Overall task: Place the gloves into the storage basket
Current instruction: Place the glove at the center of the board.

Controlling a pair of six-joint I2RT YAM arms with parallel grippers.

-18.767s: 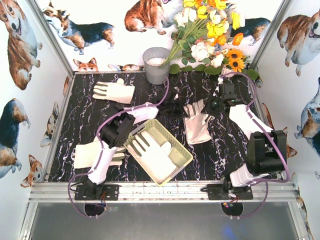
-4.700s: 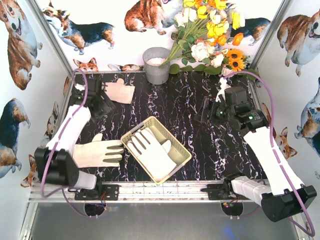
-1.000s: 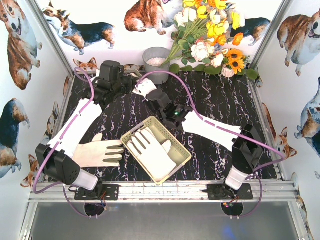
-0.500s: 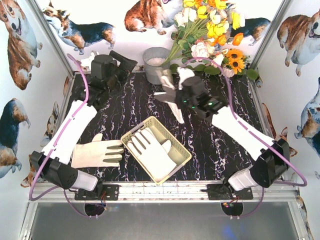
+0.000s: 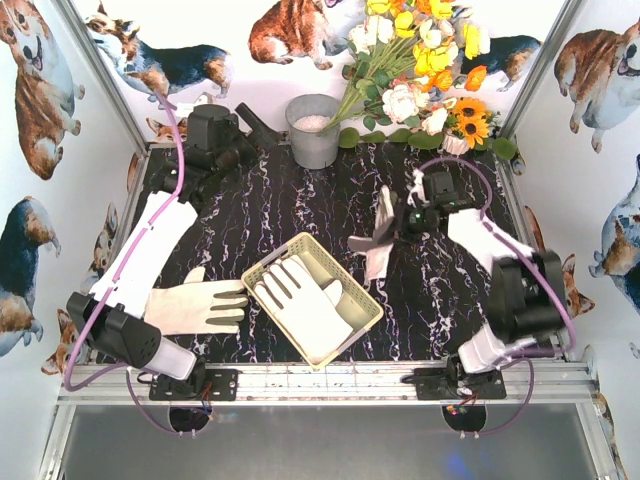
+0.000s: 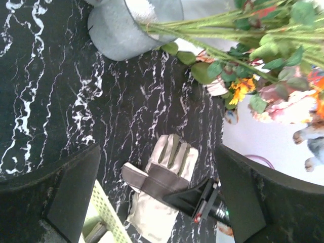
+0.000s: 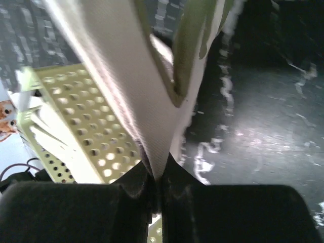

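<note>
A cream glove (image 5: 378, 243) with grey strips hangs from my right gripper (image 5: 396, 222), just right of the storage basket (image 5: 350, 280). In the right wrist view the jaws are shut on the glove's fabric (image 7: 126, 76), with the basket's slotted wall (image 7: 81, 131) to the left of it. Another glove (image 5: 305, 300) lies inside the basket. One more glove (image 5: 195, 305) lies flat on the table left of it. My left gripper (image 5: 258, 133) is open and empty at the back left, high up. Its view looks down on the held glove (image 6: 162, 172) between its wide-apart fingers (image 6: 71, 197).
A grey metal bucket (image 5: 313, 130) stands at the back centre, with a bunch of artificial flowers (image 5: 420, 70) leaning out of it. Metal frame posts and printed walls close in the black marbled table (image 5: 200, 220) on three sides.
My left gripper opened and let go of the glove at the back. My right gripper carried it from the back centre forward and right, to beside the basket.
</note>
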